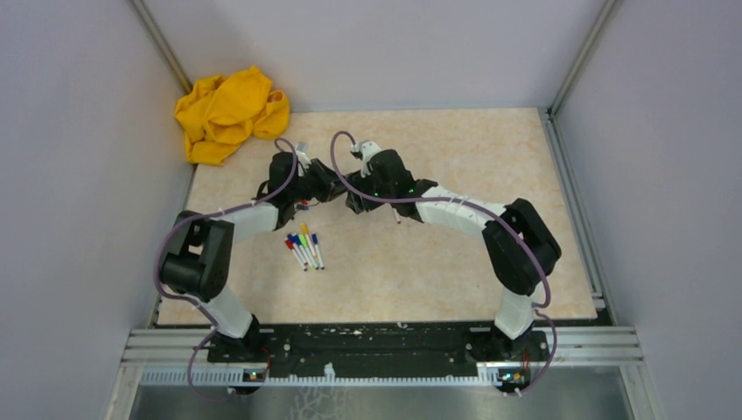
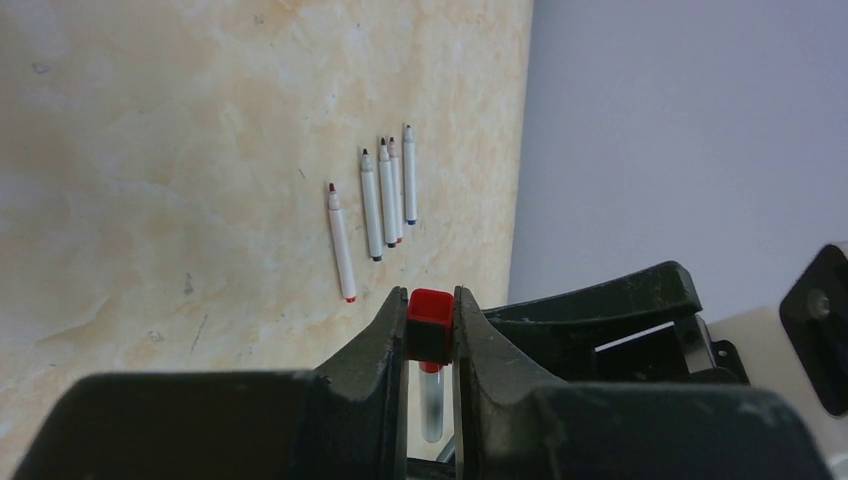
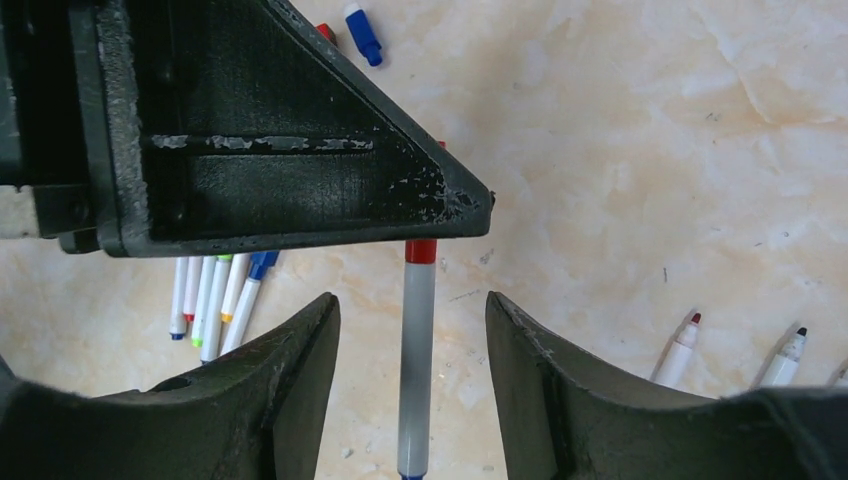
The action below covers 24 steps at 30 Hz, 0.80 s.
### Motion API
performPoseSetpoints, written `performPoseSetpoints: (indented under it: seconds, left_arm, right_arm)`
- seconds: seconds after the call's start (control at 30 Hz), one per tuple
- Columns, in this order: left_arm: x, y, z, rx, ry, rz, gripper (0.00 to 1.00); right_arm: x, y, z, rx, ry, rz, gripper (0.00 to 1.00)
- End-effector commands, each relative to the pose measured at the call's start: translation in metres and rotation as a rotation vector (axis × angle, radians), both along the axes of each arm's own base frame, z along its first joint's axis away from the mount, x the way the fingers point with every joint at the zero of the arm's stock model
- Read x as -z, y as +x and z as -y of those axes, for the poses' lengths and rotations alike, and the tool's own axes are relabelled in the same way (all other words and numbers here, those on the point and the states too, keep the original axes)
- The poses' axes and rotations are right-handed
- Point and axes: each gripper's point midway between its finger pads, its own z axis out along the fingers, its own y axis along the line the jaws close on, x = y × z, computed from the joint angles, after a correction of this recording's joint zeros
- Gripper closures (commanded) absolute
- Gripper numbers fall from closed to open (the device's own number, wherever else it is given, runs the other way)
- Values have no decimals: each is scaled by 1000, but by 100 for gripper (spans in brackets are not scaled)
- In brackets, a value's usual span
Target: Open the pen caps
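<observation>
My left gripper [image 2: 431, 300] is shut on a red pen cap [image 2: 430, 325]. The white-grey marker barrel [image 2: 432, 405] still sits in the cap and points back between the fingers. In the right wrist view the same barrel [image 3: 416, 370] runs between my open right gripper [image 3: 412, 335] fingers, touching neither. Its red cap end [image 3: 421, 250] disappears under the left gripper body [image 3: 250, 130]. In the top view both grippers, left [image 1: 325, 188] and right [image 1: 356, 198], meet above the table's middle. A loose blue cap [image 3: 362, 22] lies on the table.
Several capped markers [image 1: 304, 249] lie in a row near the left arm, also in the right wrist view [image 3: 215, 300]. Several uncapped markers [image 2: 378, 205] lie side by side on the beige table [image 1: 490, 157]. A yellow cloth [image 1: 229, 114] sits at the far left corner. Grey walls enclose the table.
</observation>
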Motion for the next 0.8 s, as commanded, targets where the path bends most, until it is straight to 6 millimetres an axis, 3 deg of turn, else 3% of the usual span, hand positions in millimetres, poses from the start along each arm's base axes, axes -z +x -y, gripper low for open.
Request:
performPoseSetpoints:
  seconds: [0.0, 0.17, 0.3, 0.53, 0.77]
  left_arm:
    - [-15, -6, 8, 30, -45, 31, 100]
    - [-17, -8, 8, 29, -48, 32, 100]
    - [-14, -7, 7, 18, -36, 27, 100]
    - [3, 22, -18, -114, -10, -12, 100]
    - [21, 68, -59, -261, 17, -65, 100]
  right_arm:
    - [-22, 16, -13, -12, 53, 58, 47]
    - [-16, 19, -14, -11, 44, 48, 64]
    - [-13, 21, -15, -10, 27, 33, 99]
    - [3, 20, -8, -5, -39, -29, 100]
    - [33, -11, 19, 5, -85, -110, 100]
